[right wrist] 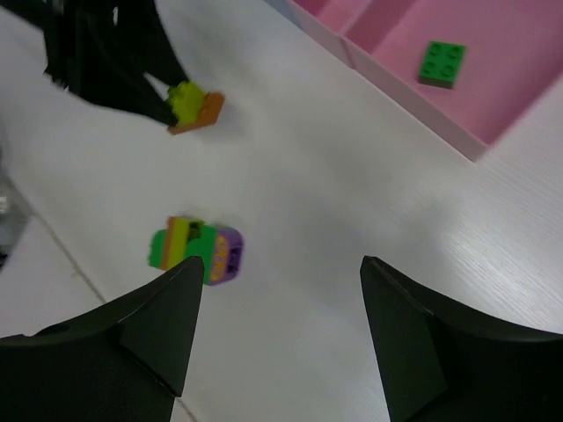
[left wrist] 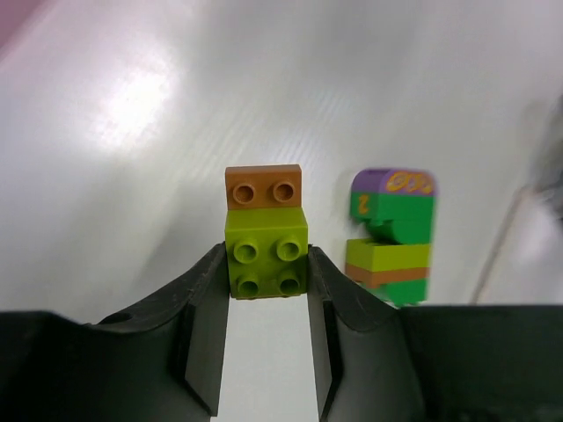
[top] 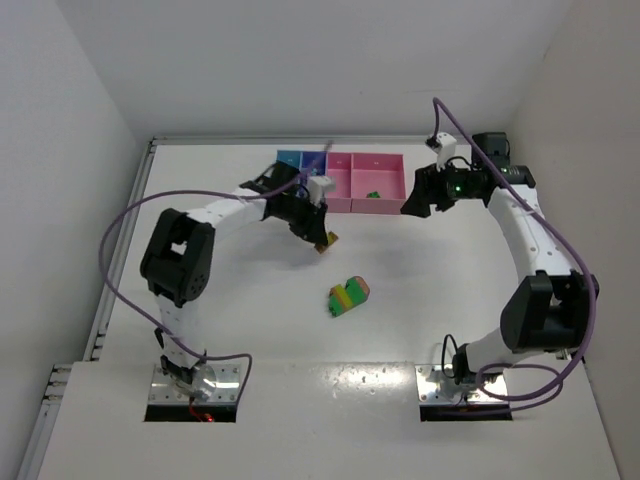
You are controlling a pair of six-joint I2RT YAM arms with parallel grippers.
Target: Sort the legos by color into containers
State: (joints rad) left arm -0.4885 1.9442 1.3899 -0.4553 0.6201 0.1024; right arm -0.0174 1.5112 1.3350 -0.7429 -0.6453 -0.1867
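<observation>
Left gripper [top: 318, 238] pinches a lime brick [left wrist: 267, 261] joined to an orange brick [left wrist: 263, 188], near the bins [top: 340, 172] at the table's [top: 250, 310] far edge. Right gripper [right wrist: 280, 264] is spread. A striped clump [top: 348, 295] lies mid-table. A green brick [right wrist: 442, 63] sits in the wide pink bin [top: 385, 158].

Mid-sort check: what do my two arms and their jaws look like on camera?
Both the left arm and right arm have white links and bulky black joint housings, on silver base plates. A purple cable loops along each. The right wrist shows a green light. The jaws are plain black, tapering wedges.
</observation>
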